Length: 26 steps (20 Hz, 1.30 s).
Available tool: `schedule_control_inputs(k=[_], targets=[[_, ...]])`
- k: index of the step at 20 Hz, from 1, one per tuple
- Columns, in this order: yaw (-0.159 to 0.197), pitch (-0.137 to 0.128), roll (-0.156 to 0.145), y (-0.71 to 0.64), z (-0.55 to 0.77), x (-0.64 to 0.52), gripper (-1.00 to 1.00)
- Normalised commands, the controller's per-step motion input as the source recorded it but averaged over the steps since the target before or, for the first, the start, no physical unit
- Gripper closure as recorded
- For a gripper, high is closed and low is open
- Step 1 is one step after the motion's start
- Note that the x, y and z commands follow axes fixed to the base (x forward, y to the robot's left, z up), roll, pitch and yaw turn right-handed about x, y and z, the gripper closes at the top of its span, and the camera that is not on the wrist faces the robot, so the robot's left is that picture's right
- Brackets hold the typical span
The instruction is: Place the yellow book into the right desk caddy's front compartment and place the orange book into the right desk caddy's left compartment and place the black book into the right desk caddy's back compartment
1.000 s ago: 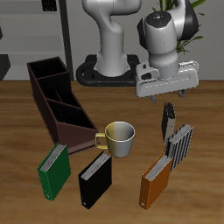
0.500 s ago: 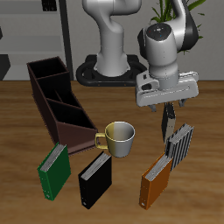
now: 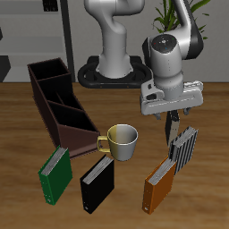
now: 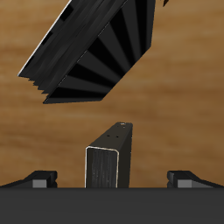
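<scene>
The yellow book (image 3: 172, 134) stands upright on edge, thin and dark with pale pages, and in the wrist view the yellow book (image 4: 109, 156) sits between my two fingers. My gripper (image 3: 171, 114) hangs open just above its top edge; the fingertips (image 4: 39, 178) are spread wide on either side, not touching it. The orange book (image 3: 160, 184) leans near the table's front edge. The black book (image 3: 97, 185) leans in front of the mug. The right desk caddy (image 3: 55, 100), a long maroon-brown box with partitions, lies far across the table and holds nothing.
A black-and-white striped book (image 3: 184, 148) leans right beside the yellow book, seen also in the wrist view as the striped book (image 4: 96, 52). A yellow-and-white mug (image 3: 120, 141) stands mid-table. A green book (image 3: 55, 172) leans by the caddy's low end.
My gripper has come down and shifted slightly toward the yellow book, from well above it to just over its top edge. The books, mug and caddy have not moved.
</scene>
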Motion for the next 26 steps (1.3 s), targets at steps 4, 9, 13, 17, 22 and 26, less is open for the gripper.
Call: schedule_control_inputs(k=[4,9,13,17,22,26], targets=[[0.026,-0.029,-0.039,0.13,-0.13,-0.18,-1.00],[0.000,-0.004,-0.030,0.06,-0.13,-0.02,-1.00],[-0.006,0.021,0.000,0.04,-0.12,0.05,-1.00],[0.002,0.046,-0.003,0.10,-0.27,-0.05,-1.00],[0.005,0.055,-0.017,-0.03,-0.29,0.06,1.00],[-0.002,0.002,0.023,-0.04,0.01,-0.09,1.00]])
